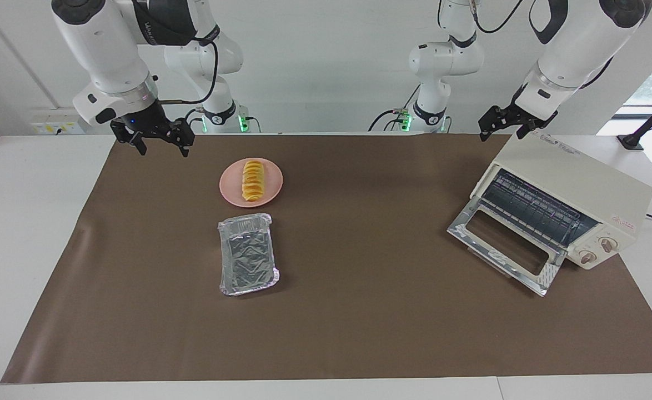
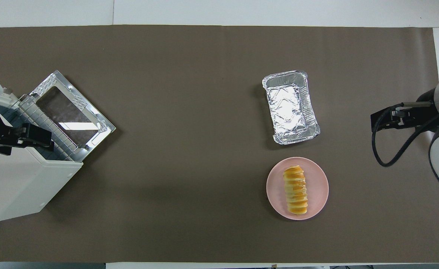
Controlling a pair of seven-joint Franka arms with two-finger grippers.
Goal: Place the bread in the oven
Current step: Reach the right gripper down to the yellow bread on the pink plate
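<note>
Hovering over the brown mat [image 1: 359, 311] near its right end, the right gripper [image 1: 160, 145] hangs with fingers spread, holding nothing. Bread [image 1: 252, 180] lies on a pink plate [image 1: 272, 189]; just farther from the robots sits a foil tray [image 1: 246, 254]. Toward the left arm's end, the oven [image 1: 576, 194] stands, door dropped open, left gripper [image 1: 506, 132] above it, fingers parted.

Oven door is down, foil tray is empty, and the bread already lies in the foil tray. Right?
Not quite. The bread lies on the pink plate, not in the foil tray, which is empty; the overhead view shows it. The oven door is down.
</note>
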